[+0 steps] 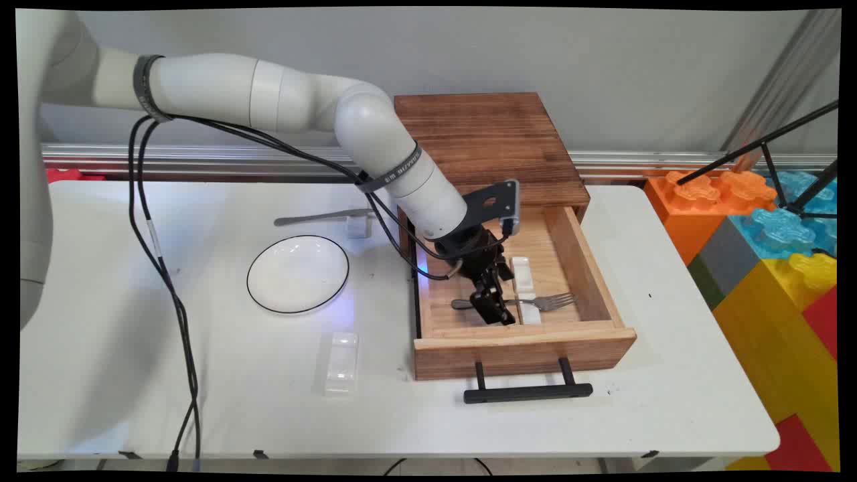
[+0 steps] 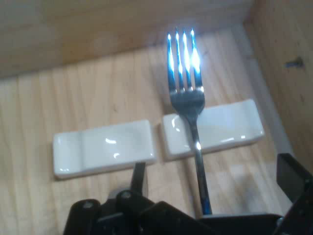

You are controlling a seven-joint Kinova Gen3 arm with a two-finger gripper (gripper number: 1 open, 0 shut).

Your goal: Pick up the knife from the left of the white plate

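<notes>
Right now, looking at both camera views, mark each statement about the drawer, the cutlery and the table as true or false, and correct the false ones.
1. The wooden drawer is pulled open. True.
2. The fork lies across a white cutlery rest. True.
3. The drawer holds only one white rest. False: two lie in it end to end, the second rest bare.
4. The gripper hangs over the white plate. False: it is down inside the drawer, at the fork's handle.
5. A knife lies on the table beyond the plate. True.

Plate (image 1: 298, 274), knife (image 1: 321, 217), toy blocks (image 1: 770, 254).
</notes>
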